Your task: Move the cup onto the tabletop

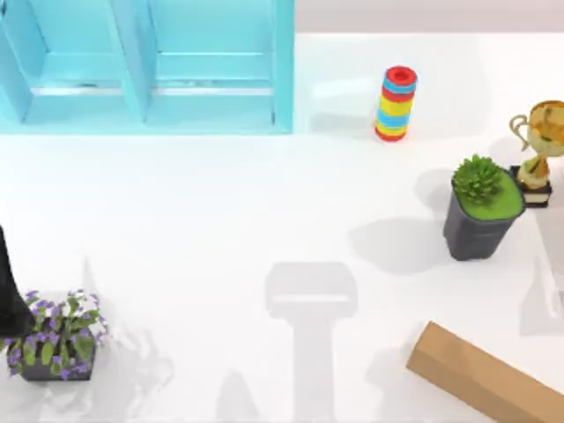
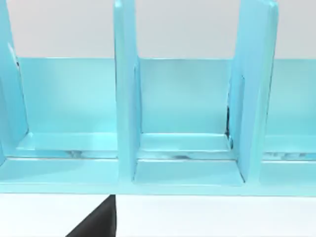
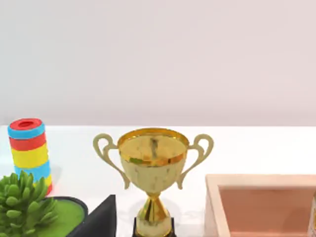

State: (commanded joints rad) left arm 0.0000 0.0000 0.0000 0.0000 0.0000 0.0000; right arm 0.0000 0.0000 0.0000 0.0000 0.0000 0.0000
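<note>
We cannot tell where the cup is, so we cannot give its heading either; our judgement is that a plain handleless cup would stand upright, long axis vertical and mouth up, and that it waits somewhere raised, since the task asks us to bring it down to the counter (image 1: 220,203). The likeliest place is the light-blue cabinet (image 1: 141,62) at the counter's far left, whose open compartments face the left wrist camera; the ones seen there hold bare shelves. The counter in front of the cabinet is broad, white and bare, which makes it a sensible landing place. A dark wedge of the left tool (image 2: 96,223) sits low in the left wrist view, aimed at the cabinet, and the left arm (image 1: 9,282) stands at the left edge beside a pot of purple flowers (image 1: 57,344). A like wedge of the right tool (image 3: 98,223) sits in the right wrist view, facing the gold trophy (image 3: 153,168), with the ring stack (image 3: 29,150) farther left and an open tan box (image 3: 261,202) just beside the trophy. We cannot tell whether either tool is open or closed. From above, a dark pot with a green plant (image 1: 480,211) stands near the trophy, well apart from the cabinet, so the clutter on the right need not hinder a reach from the left
</note>
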